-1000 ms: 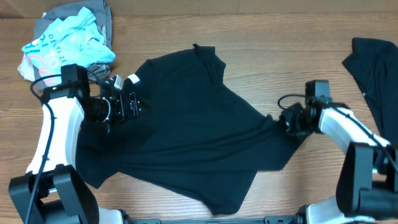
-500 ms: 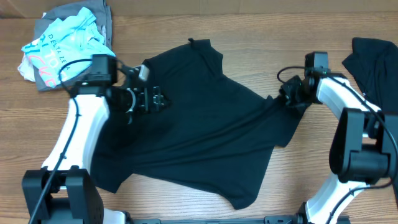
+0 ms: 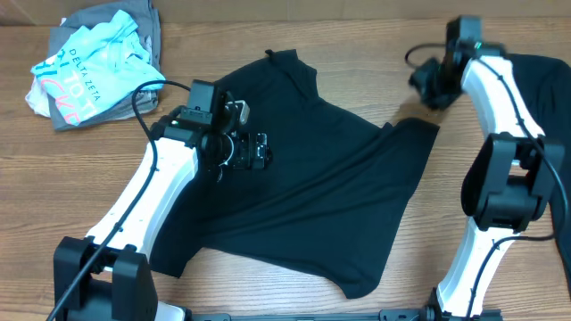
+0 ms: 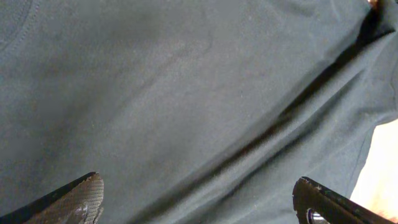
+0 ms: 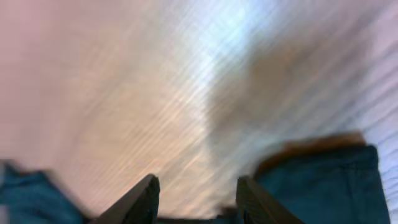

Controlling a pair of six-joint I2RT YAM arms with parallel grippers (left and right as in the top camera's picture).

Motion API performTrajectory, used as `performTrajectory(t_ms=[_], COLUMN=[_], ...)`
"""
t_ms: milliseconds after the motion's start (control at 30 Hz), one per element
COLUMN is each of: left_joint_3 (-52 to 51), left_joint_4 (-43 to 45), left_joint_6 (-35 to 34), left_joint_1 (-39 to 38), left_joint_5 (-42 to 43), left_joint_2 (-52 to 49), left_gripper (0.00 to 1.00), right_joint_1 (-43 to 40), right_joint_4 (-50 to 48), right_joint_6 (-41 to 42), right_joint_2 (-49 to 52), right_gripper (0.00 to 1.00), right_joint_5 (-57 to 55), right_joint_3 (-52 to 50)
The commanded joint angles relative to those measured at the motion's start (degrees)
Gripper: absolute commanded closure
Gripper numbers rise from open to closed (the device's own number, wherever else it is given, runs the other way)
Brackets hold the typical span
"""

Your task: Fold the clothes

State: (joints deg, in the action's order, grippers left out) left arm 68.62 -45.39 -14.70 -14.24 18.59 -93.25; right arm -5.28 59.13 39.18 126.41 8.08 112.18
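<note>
A light-brown wood-grain table [image 3: 375, 53] fills most of the right wrist view, unevenly lit.

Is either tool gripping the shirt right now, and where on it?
Nothing is held. The left tool hangs open above the black T-shirt. The right tool is open over the table, with nothing between its fingers.

wooden table [image 3: 357, 53] bears black t-shirt [image 3: 312, 196] and crumpled clothes [image 3: 89, 64].

The T-shirt [image 3: 303, 205] lies mid-table [image 3: 375, 62], a clothes pile [image 3: 94, 62] far left.
</note>
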Motion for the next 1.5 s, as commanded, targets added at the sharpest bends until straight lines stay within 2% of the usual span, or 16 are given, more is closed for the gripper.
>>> performTrajectory(t_ms=[0,67,100,233,333,367,433,600,967,1233,1467], left_joint_3=[0.42,0.42,0.42,0.42,0.42,0.42,0.42,0.42,0.42,0.42,0.42], left_joint_4=[0.46,0.46,0.42,0.22,0.24,0.22,0.22,-0.07,0.17,0.44,0.46], left_joint_6=[-1.25,-1.66,-1.66,-1.66,-1.66,-1.66,-1.66,-1.62,-1.64,-1.64,-1.64], left_joint_1=[-0.44,-0.42,-0.42,-0.42,-0.42,-0.42,-0.42,-0.42,-0.42,-0.42,-0.42], left_joint_5=[-1.62,-1.64,-1.62,-1.62,-1.62,-1.62,-1.6,-1.7,-2.08,-2.08,-2.08], left_joint_2=[-0.15,-1.01,-1.51,-4.2,-5.86,-6.21,-6.51,-6.51,-6.51,-6.51,-6.51], left_gripper=[0.0,0.0,0.0,0.0,0.0,0.0,0.0,0.0,0.0,0.0,0.0], right_joint_1=[-0.48,-0.48,-0.48,-0.48,-0.48,-0.46,-0.31,-0.31,-0.02,-0.02,-0.02], right_joint_4=[5.14,11.23,14.32,29.09,37.66,37.97,37.94,36.92,19.54,7.93,0.42], right_joint_6=[-2.19,-3.63,-4.17,-4.04,-4.09,-5.77,-7.08,-4.09,-2.99,-3.15,-2.93], right_joint_2=[-0.7,-0.7,-0.7,-0.72,-0.9,-0.9,-1.16,-1.16,-1.14,-1.01,1.07], right_gripper=[0.49,0.49,0.52,0.82,0.9,0.96,0.96,0.96,0.96,0.92,0.88], right_joint_5=[-0.44,-0.46,-0.48,-0.48,-1.2,-1.44,-1.29,-2.84,-3.85,-2.32,-2.36], right_joint_3=[9.25,14.45,16.81,24.44,25.35,24.48,20.9,8.81,-13.97,-21.77,-23.15])
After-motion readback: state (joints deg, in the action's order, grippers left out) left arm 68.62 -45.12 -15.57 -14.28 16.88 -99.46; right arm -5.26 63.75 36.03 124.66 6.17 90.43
